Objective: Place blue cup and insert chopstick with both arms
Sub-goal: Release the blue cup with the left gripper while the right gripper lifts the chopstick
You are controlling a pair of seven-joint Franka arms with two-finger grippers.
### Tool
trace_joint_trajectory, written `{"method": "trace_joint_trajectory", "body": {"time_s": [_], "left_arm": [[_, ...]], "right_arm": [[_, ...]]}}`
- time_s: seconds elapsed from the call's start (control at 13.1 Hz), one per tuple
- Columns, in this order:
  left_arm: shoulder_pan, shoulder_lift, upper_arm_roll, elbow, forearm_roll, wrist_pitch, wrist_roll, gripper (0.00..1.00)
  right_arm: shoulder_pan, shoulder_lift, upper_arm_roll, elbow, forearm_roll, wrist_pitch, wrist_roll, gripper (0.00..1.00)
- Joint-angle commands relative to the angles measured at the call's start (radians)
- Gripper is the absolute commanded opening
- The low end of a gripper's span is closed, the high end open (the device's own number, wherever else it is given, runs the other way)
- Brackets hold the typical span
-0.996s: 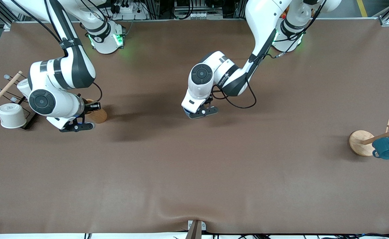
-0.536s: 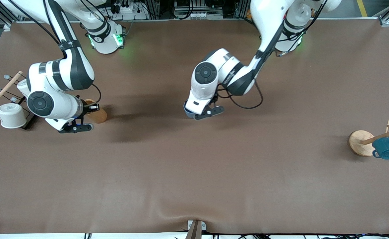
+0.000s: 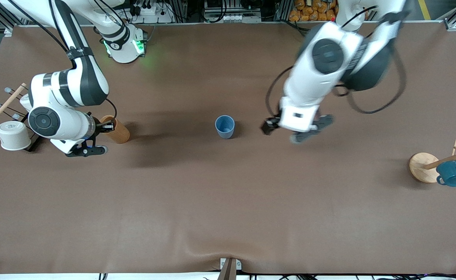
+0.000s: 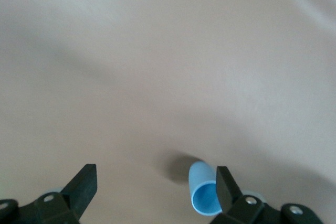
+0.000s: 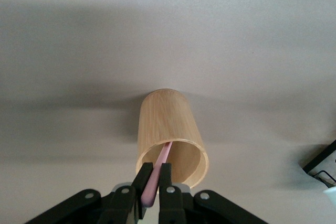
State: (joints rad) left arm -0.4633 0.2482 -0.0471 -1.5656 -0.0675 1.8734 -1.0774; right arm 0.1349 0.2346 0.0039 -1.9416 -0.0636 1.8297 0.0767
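A: What do we see first, taking the largest things on the table (image 3: 228, 202)?

B: The two arms. The right arm (image 3: 66, 93) bends down toward its own end of the table, and its right gripper (image 3: 95, 138) sits at the mouth of the brown cylindrical cup (image 3: 117, 133). The left arm (image 3: 340, 62) reaches out from its base, and its left gripper (image 3: 296, 130) hangs over bare table, apart from the blue cup (image 3: 224, 126), toward the left arm's end.

A: How do we read each gripper?

B: In the left wrist view the left gripper (image 4: 155, 192) has its jaws spread wide and holds nothing; the blue cup (image 4: 203, 195) shows beside one finger (image 4: 227, 190), in the gap between the two but far below. In the right wrist view the right gripper (image 5: 156, 182) is pinched narrow on the chopstick (image 5: 156, 174).

A: Which way does the chopstick run?

B: Its long axis slants from the fingers down into the brown cylindrical cup (image 5: 170, 135), the lower end inside the mouth. We cannot see that tip.

A: And the blue cup?

B: It stands upright near the table's middle, mouth up, free of both grippers.

A: What remains at the edges?

B: A white cup (image 3: 13, 135) on a rack (image 3: 2, 112) at the right arm's end; a teal mug (image 3: 451, 174) on a wooden stand (image 3: 424, 167) at the left arm's end.
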Motion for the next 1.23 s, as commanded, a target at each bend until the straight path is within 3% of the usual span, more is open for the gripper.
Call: {"method": "trace_joint_trajectory", "body": {"time_s": [0.0,0.61,0.92,1.15], "left_arm": [[0.076,-0.073,-0.011,-0.027,0.087,-0.034,0.034,1.0],[0.323,-0.187,-0.013,-0.025,0.101,-0.183,0.442,1.0],[0.389,-0.214,-0.013,-0.025,0.101,-0.217,0.577,1.0],[0.429,-0.222,-0.014,-0.024,0.101,-0.241,0.678,1.0]], "right_arm": [[-0.015,-0.011,0.016,0.018,-0.015,-0.049,0.017,0.0],[-0.017,-0.119,0.015,0.098,-0.015,-0.222,-0.003,0.0],[-0.046,-0.188,0.015,0.11,-0.013,-0.233,-0.098,0.0],[-0.046,-0.195,0.018,0.206,0.005,-0.28,-0.136,0.0]]}}
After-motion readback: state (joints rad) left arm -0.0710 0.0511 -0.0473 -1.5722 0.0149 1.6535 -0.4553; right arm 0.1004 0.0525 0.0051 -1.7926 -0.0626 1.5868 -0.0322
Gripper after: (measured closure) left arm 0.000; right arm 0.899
